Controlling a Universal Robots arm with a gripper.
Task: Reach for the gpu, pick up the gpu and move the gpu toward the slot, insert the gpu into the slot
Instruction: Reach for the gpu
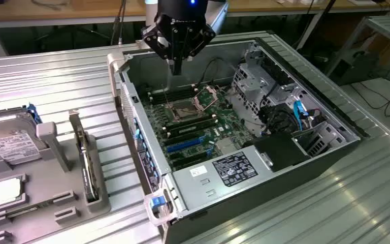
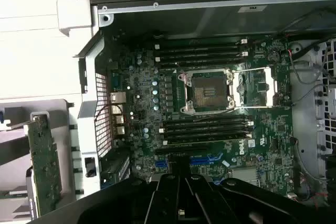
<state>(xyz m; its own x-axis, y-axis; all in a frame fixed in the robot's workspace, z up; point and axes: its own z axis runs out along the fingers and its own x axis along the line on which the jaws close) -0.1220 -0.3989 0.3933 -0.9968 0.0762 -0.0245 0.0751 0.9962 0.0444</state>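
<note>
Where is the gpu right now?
The gpu stands on edge in the grey holder on the exterior view's left, between the hard drive and the computer case.

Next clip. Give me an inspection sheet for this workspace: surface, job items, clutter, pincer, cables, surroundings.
Surface: ribbed metal table carrying an open computer case.
Job's things: gpu upright in a grey holder beside the case; blue slot on the motherboard, unoccupied.
Clutter: hard drive on the same holder.
Pincer: pincer hangs over the open case, away from the gpu.
Cables: blue cable inside the case.
Surroundings: wooden bench behind the table.
</note>
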